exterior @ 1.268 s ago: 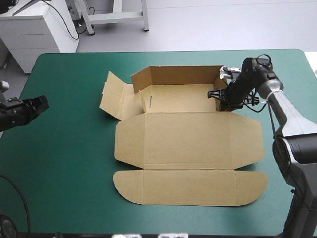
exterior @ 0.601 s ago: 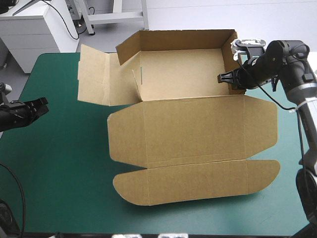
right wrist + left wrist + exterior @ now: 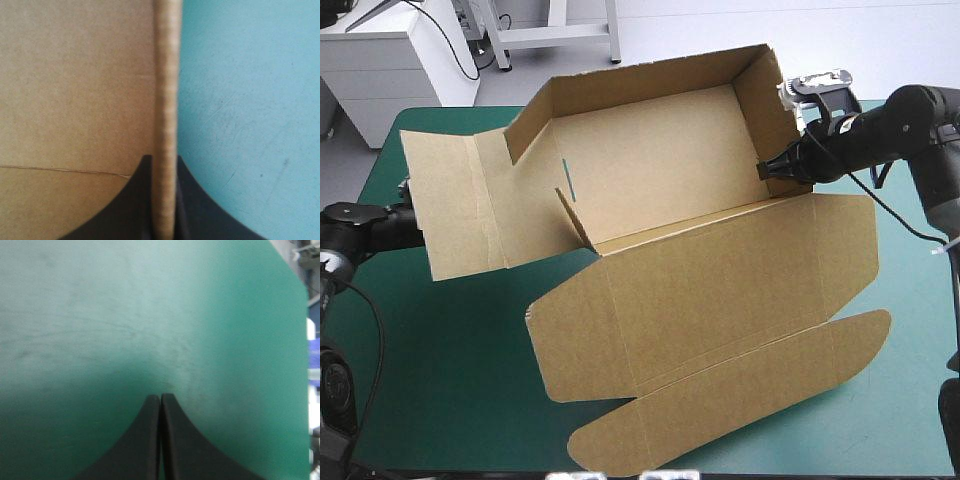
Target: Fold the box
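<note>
The brown box (image 3: 660,180) hangs tilted above the teal-green table, its back and side walls raised and its lid sheet (image 3: 720,290) sloping down toward the table's front edge. My right gripper (image 3: 772,167) is shut on the box's right side wall; in the right wrist view the board's edge (image 3: 166,115) runs straight up between the black fingers (image 3: 187,200). My left gripper (image 3: 160,399) is shut on nothing, pointing over bare teal-green cover. In the high view the left arm (image 3: 360,225) sits at the table's left edge, its tip hidden behind the box's left flap (image 3: 450,205).
The box's rounded front flap (image 3: 740,395) reaches toward the table's front edge. Teal-green cover (image 3: 440,380) shows at the front left and along the right side. A white cabinet (image 3: 400,60) stands beyond the far left corner.
My right gripper has lifted the box higher and tilted it, so the left flap now swings out over the left arm. The left arm has moved lower and in toward the box.
</note>
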Controlling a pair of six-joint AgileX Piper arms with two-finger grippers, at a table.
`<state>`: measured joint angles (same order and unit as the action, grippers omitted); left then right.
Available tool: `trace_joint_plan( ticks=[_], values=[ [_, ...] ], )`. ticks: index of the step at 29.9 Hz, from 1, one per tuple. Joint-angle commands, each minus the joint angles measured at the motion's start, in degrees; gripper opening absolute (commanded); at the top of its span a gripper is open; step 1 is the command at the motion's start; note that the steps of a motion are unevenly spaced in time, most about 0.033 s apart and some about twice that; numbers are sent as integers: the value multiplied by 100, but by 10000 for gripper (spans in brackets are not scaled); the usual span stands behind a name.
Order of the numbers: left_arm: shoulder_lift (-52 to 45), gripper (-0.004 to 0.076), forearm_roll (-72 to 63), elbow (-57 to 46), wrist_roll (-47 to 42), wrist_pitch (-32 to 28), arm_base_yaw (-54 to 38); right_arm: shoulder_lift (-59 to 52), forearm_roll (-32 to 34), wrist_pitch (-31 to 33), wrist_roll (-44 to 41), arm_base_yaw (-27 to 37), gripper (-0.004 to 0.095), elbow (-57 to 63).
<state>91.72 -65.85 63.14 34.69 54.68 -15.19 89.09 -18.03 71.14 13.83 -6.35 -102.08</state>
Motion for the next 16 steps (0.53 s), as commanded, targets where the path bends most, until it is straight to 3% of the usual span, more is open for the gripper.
trace_joint_plan(
  ticks=[1, 5, 16],
  values=[
    [-252, -8, -1240, 151, 72, 315, 541, -96, -180, 33, 27, 9, -18, -3],
    [-288, -8, -1658, 151, 279, 646, 996, 3, 88, -195, -153, 9, -18, 159],
    [-827, -9, -1702, 151, 256, 375, 1488, 141, 425, -411, -455, 9, -18, 285]
  ],
)
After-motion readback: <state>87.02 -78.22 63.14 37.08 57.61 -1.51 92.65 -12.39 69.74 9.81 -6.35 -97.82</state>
